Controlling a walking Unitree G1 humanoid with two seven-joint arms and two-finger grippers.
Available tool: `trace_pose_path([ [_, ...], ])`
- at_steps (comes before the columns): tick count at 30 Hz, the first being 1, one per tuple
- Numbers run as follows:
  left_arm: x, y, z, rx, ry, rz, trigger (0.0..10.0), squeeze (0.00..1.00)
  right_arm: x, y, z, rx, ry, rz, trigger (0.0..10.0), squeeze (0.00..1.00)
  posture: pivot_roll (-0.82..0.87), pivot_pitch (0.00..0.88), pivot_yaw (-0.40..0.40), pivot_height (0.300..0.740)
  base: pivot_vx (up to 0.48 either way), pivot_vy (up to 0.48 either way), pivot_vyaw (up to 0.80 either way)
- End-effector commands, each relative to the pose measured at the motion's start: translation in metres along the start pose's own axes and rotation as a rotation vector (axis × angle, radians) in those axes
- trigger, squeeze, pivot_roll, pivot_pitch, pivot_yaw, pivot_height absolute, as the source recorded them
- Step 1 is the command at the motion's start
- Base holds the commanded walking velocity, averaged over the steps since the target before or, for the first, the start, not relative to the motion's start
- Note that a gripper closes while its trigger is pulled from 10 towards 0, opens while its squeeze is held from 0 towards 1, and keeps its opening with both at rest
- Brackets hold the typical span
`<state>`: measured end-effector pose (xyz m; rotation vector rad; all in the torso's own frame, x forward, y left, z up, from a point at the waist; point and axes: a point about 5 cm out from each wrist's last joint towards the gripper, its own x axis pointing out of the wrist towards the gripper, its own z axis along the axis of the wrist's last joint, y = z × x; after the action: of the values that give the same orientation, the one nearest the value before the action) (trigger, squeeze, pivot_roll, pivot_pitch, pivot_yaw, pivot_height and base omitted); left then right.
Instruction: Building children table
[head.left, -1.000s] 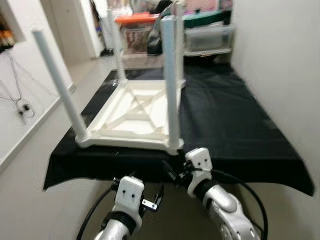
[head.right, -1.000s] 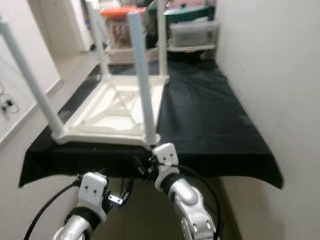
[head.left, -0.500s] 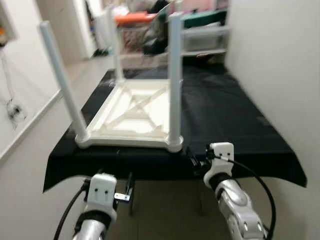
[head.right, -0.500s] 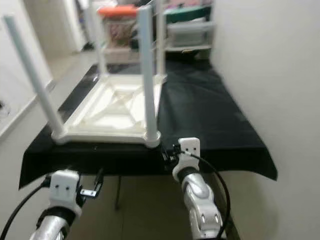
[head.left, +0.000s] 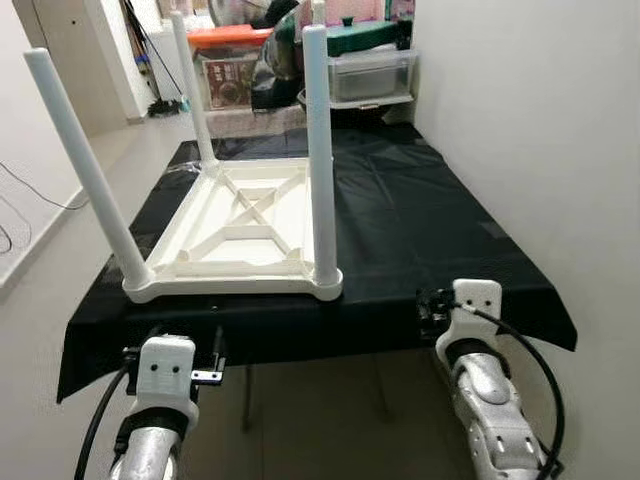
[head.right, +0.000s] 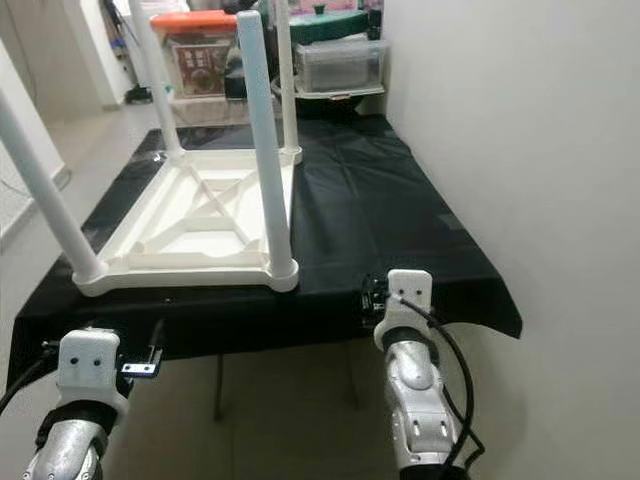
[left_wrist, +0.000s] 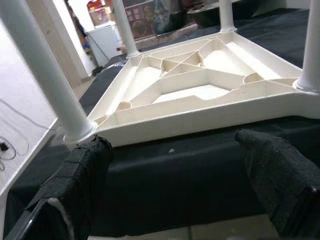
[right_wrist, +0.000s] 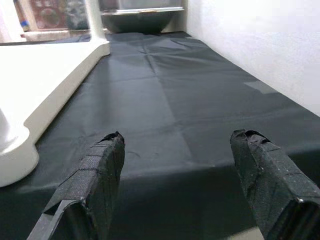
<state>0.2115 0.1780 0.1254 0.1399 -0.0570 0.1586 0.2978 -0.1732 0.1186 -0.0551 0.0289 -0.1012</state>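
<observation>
Children's table inverted on the black-draped tabletop (head.left: 470, 230), four legs fitted.

The children's table (head.left: 245, 235) is shown near the front edge. The left tool (left_wrist: 175, 180) and right tool (right_wrist: 175, 175) are held wide open, empty, at that edge. For turning upright, opposite frame rails should be gripped evenly.

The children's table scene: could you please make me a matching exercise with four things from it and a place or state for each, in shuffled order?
Things:
1. white table
2. black cloth
3. left gripper
4. orange lid

States or places:
A. open, at the near edge of the cloth
B. on a bin at the far end
C. upside down, legs pointing up
D. spread under the white table

Pairs: 1-C, 2-D, 3-A, 4-B
</observation>
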Motion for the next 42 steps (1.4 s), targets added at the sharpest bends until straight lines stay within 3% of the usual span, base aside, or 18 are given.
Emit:
trace_pose_path([
  [1, 0.0016, 0.0019, -0.0017, 0.018, 0.007, 0.013, 10.0, 0.0, -0.0007, -0.0005, -0.0032, -0.003, 0.0, -0.014, 10.0, 0.0, -0.08, 0.0, 0.028, 0.74, 0.0, 0.0, 0.0],
  [6, 0.002, 0.003, -0.0013, 0.023, 0.002, 0.018, 10.0, 0.0, -0.0012, 0.0021, -0.0032, -0.023, -0.002, -0.007, 10.0, 0.0, -0.08, 0.0, 0.031, 0.74, 0.0, 0.0, 0.0],
  [21, 0.0012, 0.0014, -0.0048, 0.023, 0.019, 0.022, 10.0, 0.0, -0.0003, 0.0083, -0.0036, -0.016, -0.003, 0.01, 10.0, 0.0, -0.08, 0.0, 0.028, 0.74, 0.396, 0.0, 0.0],
  [42, 0.0018, -0.0035, -0.0043, 0.002, 0.02, 0.0, 10.0, 0.0, -0.0014, 0.0093, -0.0055, -0.013, 0.002, 0.011, 10.0, 0.0, -0.07, 0.0, 0.028, 0.74, 0.0, 0.0, 0.0],
])
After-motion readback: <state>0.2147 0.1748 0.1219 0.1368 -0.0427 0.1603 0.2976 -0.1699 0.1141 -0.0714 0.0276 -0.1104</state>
